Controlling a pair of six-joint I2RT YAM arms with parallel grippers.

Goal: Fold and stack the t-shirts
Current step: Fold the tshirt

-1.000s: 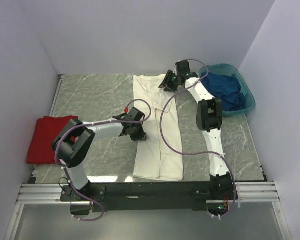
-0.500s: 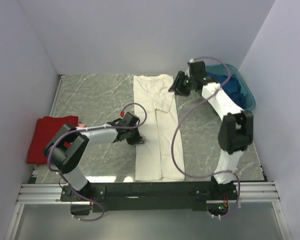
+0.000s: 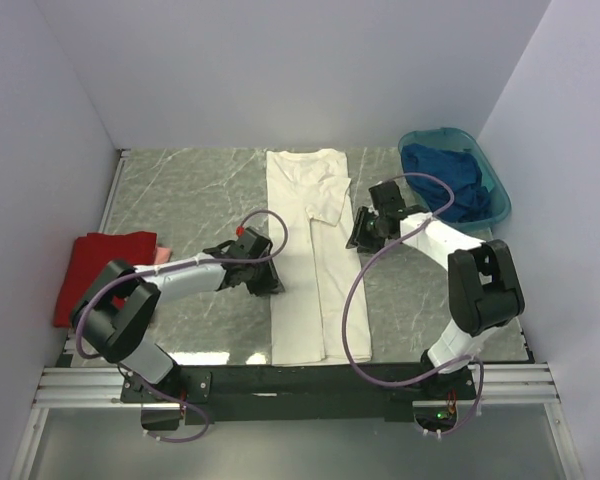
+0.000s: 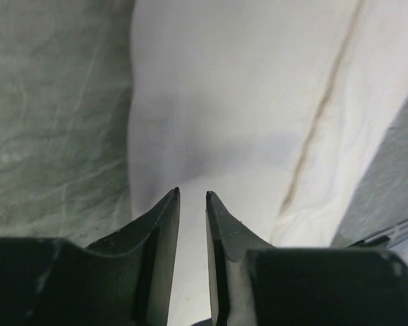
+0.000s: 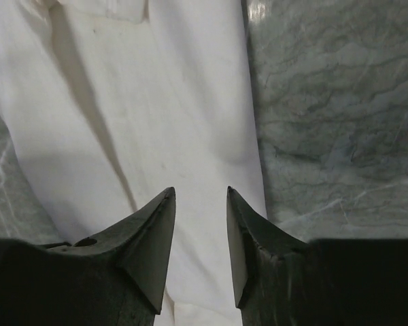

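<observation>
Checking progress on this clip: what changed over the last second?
The right gripper drew back from the far sleeve of the cream-white shirt toward the near side and now hangs open over its right edge. The left gripper slid slightly near-left at the left edge, its jaws parting a little. The red shirt and the blue shirt in the basin stayed put.

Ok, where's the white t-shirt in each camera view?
Top external: the cream-white t-shirt is a long strip down the middle.
Left wrist: it fills the centre and right.
Right wrist: it covers the left and centre.
Shared landmark: the green marble table beside it, left in the left wrist view, right in the right wrist view.
</observation>
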